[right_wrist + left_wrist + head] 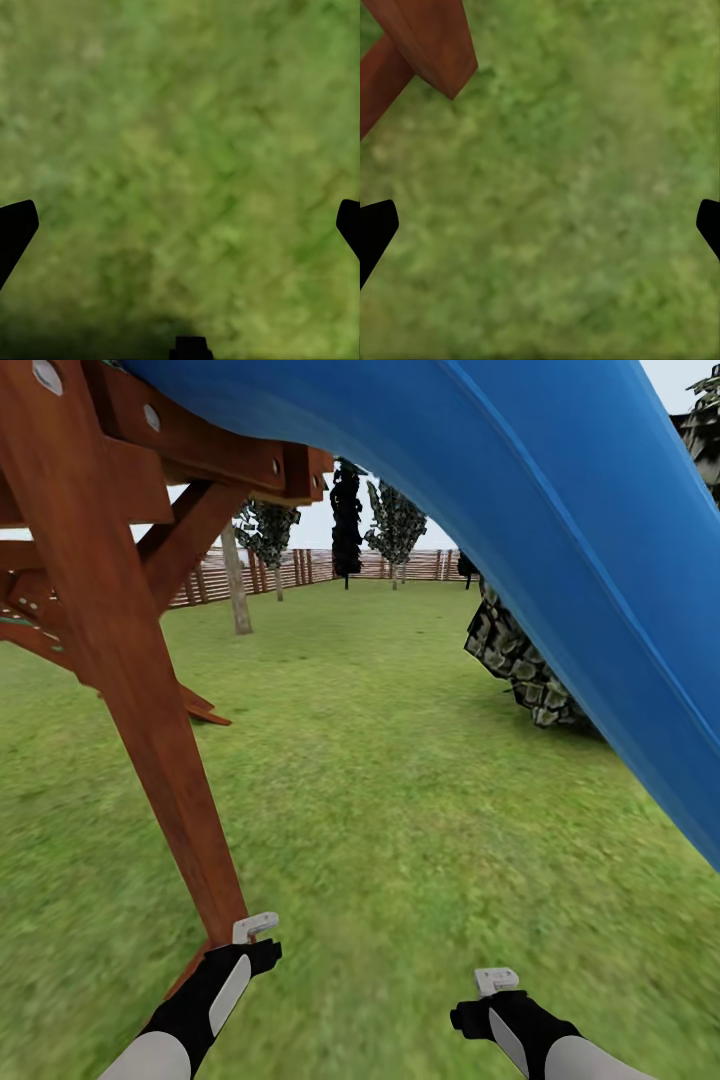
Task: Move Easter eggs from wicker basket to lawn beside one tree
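We stand on the lawn (400,780) under the blue slide (560,530), which arcs overhead from the upper left down to the right. Its brown wooden post (150,700) slants down at our left, its foot just beside the left gripper (255,927). The right gripper (496,981) hangs low over bare grass, well apart from the post. In the wrist views, both pairs of jaws stand wide with nothing between them: the left gripper (540,225) looks down on grass and the post's end (431,41), the right gripper (180,225) on grass alone. Far ahead a tree (237,585) with a bare grey-brown trunk rises near the slat fence (270,570), with dark cypresses (346,520) beside it. A mottled bush (520,660) sits at the slide's far side, on the right.
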